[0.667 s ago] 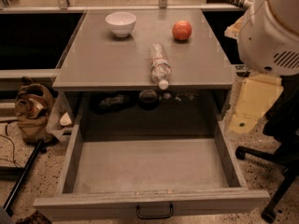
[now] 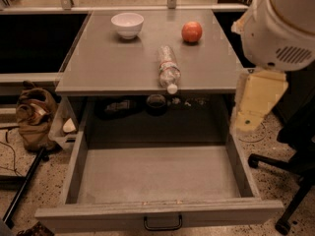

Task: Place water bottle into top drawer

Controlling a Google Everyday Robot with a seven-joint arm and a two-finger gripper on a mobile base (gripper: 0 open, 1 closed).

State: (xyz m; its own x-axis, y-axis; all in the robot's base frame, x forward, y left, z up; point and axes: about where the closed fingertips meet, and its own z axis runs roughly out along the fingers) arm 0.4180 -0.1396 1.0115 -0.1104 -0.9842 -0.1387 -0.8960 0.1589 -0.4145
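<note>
Counter point(image 2: 113, 63): flat grey top, seen from above its front edge.
Water bottle point(image 2: 168, 69): lies on its side on the counter, a little right of centre. Its white cap points to the front and sits right at the counter's front edge.
Top drawer point(image 2: 157, 173): stands pulled far out from under the counter's front, its grey bottom and side walls in full view.
Handle point(image 2: 163, 224): small and black, at the middle of the drawer's front panel.
Bowl point(image 2: 127, 24): white and upright, at the counter's back left.
Red fruit point(image 2: 192, 32): round, at the counter's back right, apart from the bottle.
Recess point(image 2: 156, 103): under the counter, behind the drawer. Dark shapes lie there in shadow, and I cannot tell what they are.
Tool point(image 2: 256, 104): a pale cream part hanging below the white arm housing point(image 2: 280, 23), off the counter's right front corner and touching nothing. I cannot tell whether it is open or closed.
Floor point(image 2: 275, 186): speckled stone around the counter.
Brown bag point(image 2: 34, 117): slumped on the floor to the counter's left.
Black chair legs point(image 2: 288, 181): on the floor to the counter's right.
</note>
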